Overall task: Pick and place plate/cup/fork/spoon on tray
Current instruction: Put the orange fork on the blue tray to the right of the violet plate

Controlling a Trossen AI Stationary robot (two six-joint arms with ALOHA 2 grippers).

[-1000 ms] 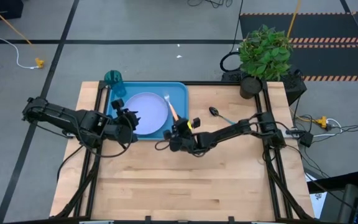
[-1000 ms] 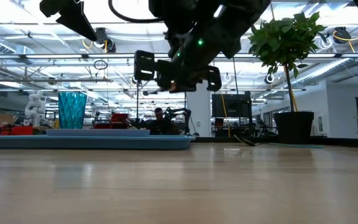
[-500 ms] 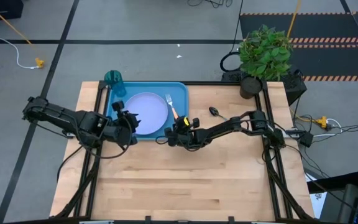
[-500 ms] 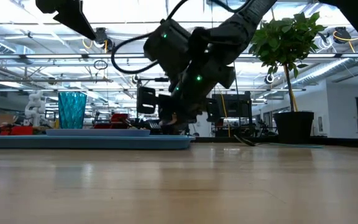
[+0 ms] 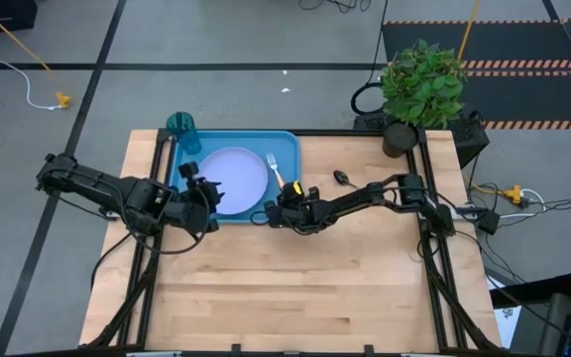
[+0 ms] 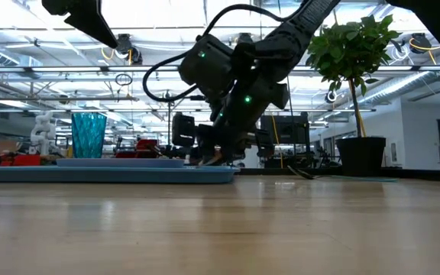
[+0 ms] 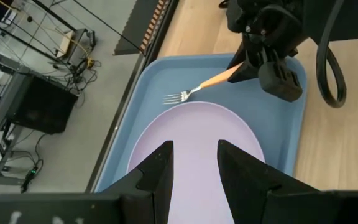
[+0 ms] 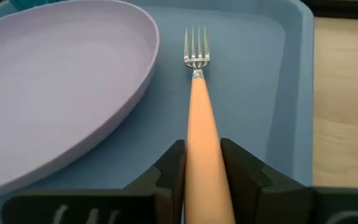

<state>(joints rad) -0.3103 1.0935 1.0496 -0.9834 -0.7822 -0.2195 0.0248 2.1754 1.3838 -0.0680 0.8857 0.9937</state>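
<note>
R gripper now lowered onto tray beside plate, clamping fork handle. L gripper unmoved, open. No legible text.

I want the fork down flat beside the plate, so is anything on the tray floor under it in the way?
Nothing visible: the fork, held by the right end effector, lies over bare tray beside the plate.

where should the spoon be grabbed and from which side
The spoon lies flat on the bare table right of the tray, bowl toward the far edge, thin blue handle trailing toward the right arm's base. Grip mid-handle, coming straight down with the claw across it: the handle is narrow and straight, the bowl rounded. The right claw, nearest, is occupied with the fork.
</note>
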